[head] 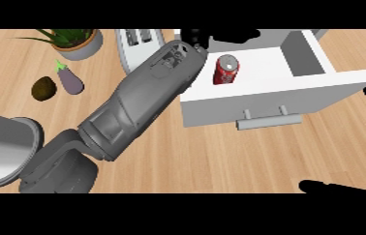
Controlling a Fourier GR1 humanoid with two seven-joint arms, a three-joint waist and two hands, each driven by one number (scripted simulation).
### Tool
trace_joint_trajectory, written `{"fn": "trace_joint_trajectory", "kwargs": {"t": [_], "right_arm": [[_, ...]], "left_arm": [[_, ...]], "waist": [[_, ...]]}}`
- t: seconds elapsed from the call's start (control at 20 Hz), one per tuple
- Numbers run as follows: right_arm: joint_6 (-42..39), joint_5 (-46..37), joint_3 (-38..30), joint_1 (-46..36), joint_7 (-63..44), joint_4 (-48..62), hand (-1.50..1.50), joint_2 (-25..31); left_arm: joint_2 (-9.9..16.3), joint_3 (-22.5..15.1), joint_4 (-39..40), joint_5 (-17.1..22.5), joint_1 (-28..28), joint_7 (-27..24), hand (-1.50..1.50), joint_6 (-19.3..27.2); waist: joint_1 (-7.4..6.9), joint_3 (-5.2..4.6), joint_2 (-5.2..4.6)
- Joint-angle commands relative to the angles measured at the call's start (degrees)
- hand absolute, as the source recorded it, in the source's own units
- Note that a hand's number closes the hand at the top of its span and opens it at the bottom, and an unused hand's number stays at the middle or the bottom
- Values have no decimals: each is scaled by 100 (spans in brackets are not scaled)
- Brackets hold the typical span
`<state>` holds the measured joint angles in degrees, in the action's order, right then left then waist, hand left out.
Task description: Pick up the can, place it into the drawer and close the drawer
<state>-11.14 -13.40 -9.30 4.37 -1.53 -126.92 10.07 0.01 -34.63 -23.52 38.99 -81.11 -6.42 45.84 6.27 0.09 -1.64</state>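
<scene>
**A:** Where is the can (226, 69)?

**B:** Standing upright inside the open drawer (314, 65), toward its left part, apart from the front panel. The placing looks done; the drawer stands pulled out toward us, its handle (268, 120) on the near face.

**A:** And the left hand (194, 37)?

**B:** The grey forearm runs from near left up to the far side of the drawer, so the hand sits just past the far left corner of the drawer. Only a dark bit of it shows past the wrist, so I cannot tell how its fingers stand. It is not touching the can.

**A:** Why would it be up there?

**B:** My guess is that it has let the can go there. To close the drawer something must push the front panel away from us, and that arm lies on the wrong side for it.

**A:** The right hand (332, 186)?

**B:** Low at the near right edge, fingers stretched flat and holding nothing, well apart from the drawer.

**A:** Anything in the way?

**B:** No. The toaster (136, 45), plant (71, 40), eggplant (69, 79) and a brown fruit (43, 88) all sit far left.
</scene>
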Motion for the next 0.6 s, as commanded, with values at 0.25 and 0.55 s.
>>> {"fn": "trace_joint_trajectory", "kwargs": {"t": [0.25, 0.55], "right_arm": [[273, -2068, 785, -400, 201, 354, -150, 403], [540, -3455, 1429, -500, -17, 848, -150, 473]], "left_arm": [[-1, -104, -171, 222, 90, -317, -150, 323], [-1, -156, -409, 144, -79, 139, -150, 418]], "waist": [[-255, -4, 35], [-537, -8, 153]]}}
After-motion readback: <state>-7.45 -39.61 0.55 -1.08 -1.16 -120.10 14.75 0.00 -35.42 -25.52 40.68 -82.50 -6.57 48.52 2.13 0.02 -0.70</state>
